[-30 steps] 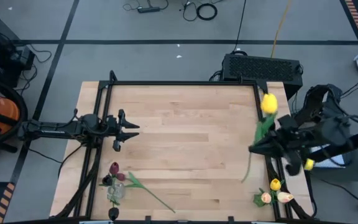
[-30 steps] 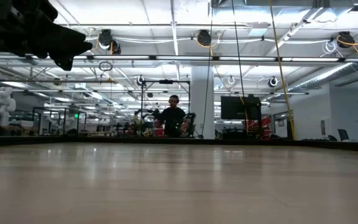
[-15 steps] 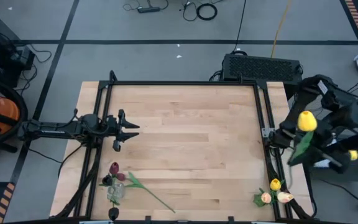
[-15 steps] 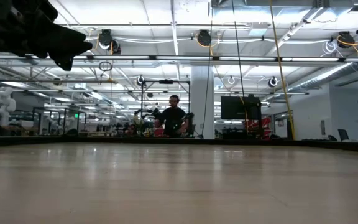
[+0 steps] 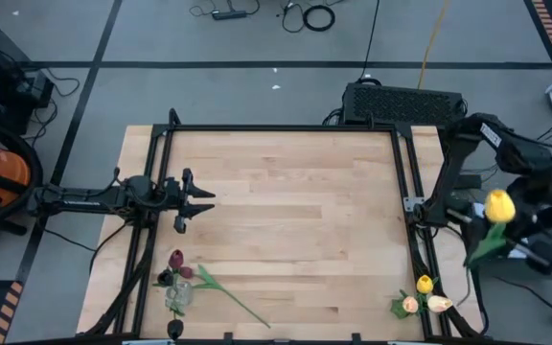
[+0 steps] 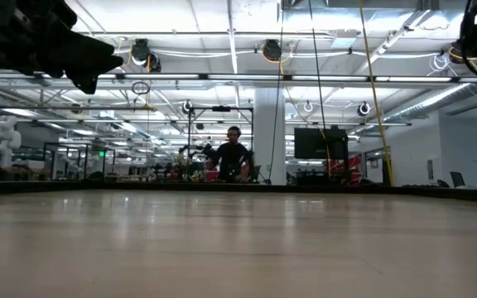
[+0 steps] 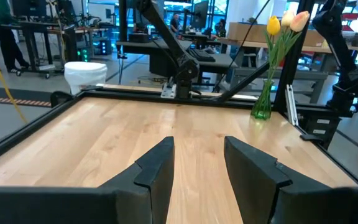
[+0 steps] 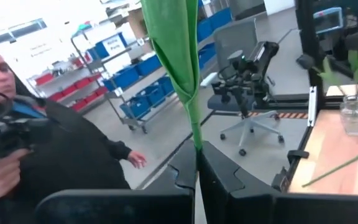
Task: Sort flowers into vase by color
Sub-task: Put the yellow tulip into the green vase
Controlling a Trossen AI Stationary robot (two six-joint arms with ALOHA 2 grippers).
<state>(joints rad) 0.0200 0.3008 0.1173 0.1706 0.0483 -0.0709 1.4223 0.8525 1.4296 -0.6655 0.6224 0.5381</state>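
Note:
My right gripper is past the table's right edge, shut on a yellow tulip; its leaf is in the upper middle of the right wrist view. At the table's near right corner, a glass vase holds yellow and peach tulips. A second vase at the near left corner holds maroon tulips. One long green stem lies on the wood beside that vase. My left gripper is open and level over the table's left side, holding nothing. My right gripper pinches the yellow tulip's thin green stem between its two fingers, just below the leaf's base. The fingers lie across the stem. The flower is lifted clear of the table and tilted, and its lower stem trails toward the near side.
A dark metal frame runs around the wooden table top. A black box sits behind the far right corner. A person in dark clothes stands close beyond the right gripper, and another person is far off.
My right gripper has carried the yellow tulip from over the table's right edge rightward, out past the frame, turning as it went. The flower has stayed in the shut fingers, and its head has swung to the right and a little toward the near edge.

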